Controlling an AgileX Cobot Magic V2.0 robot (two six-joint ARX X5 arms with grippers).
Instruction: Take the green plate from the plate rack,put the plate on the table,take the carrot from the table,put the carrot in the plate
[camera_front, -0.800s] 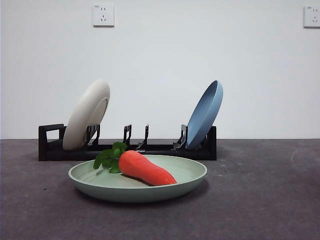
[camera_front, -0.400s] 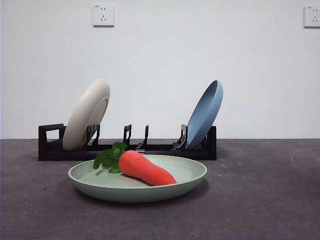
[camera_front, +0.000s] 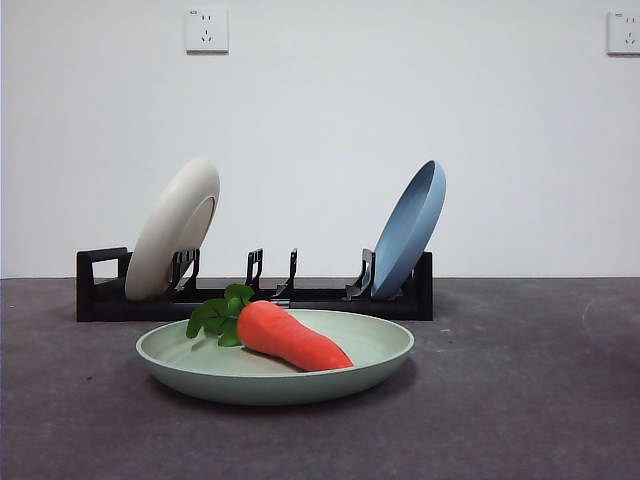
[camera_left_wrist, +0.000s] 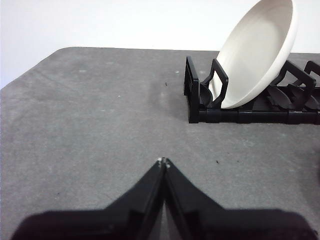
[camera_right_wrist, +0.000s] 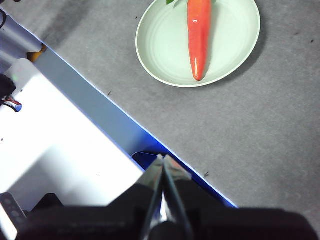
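Note:
The green plate (camera_front: 275, 367) lies flat on the table (camera_front: 520, 400) in front of the plate rack (camera_front: 255, 295). The carrot (camera_front: 290, 336) lies in the plate, leaves toward the rack. The right wrist view shows the plate (camera_right_wrist: 165, 45) with the carrot (camera_right_wrist: 198, 37) from above. My right gripper (camera_right_wrist: 163, 159) is shut and empty, well away from the plate, over the table's edge. My left gripper (camera_left_wrist: 163, 161) is shut and empty above bare table, apart from the rack's boxy end (camera_left_wrist: 205, 95). Neither arm shows in the front view.
A cream-white plate (camera_front: 175, 228) leans in the rack's left slot and also shows in the left wrist view (camera_left_wrist: 255, 52). A blue plate (camera_front: 410, 228) leans in the right slot. A white and blue base (camera_right_wrist: 65, 145) borders the table's edge.

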